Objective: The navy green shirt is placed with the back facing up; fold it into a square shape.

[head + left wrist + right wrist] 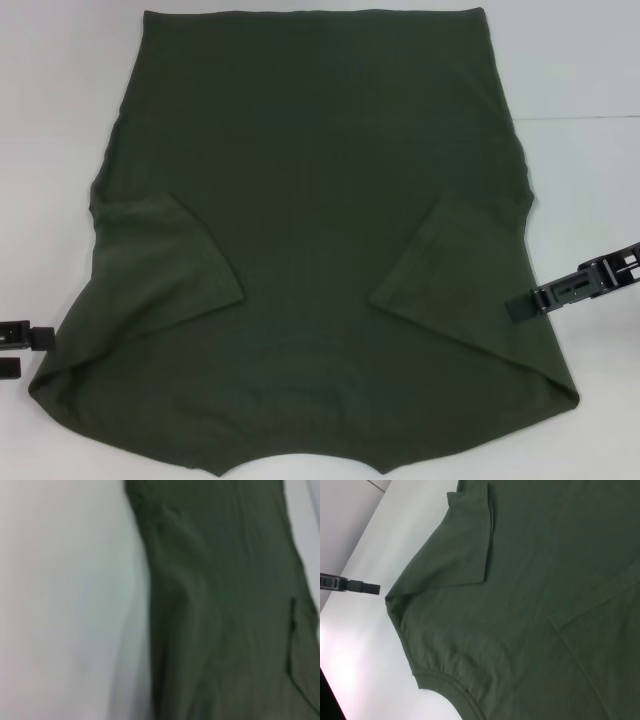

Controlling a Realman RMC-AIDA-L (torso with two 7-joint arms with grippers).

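Note:
The navy green shirt (320,180) lies flat on the white table (60,110), plain back up, with its neckline (300,462) at the near edge. Both short sleeves are folded inward onto the body, the left one (165,260) and the right one (450,270). My left gripper (20,350) stands open just off the shirt's near left shoulder corner, holding nothing. The right gripper (518,304) hovers over the shirt's right edge beside the folded sleeve. Green cloth (225,605) fills much of the left wrist view. The right wrist view shows the shirt (530,605) and the left gripper (372,588) beyond its corner.
Bare white table (590,60) flanks the shirt on both sides. A faint seam line (580,118) runs across the table at the right. The shirt's hem reaches the far edge of the head view.

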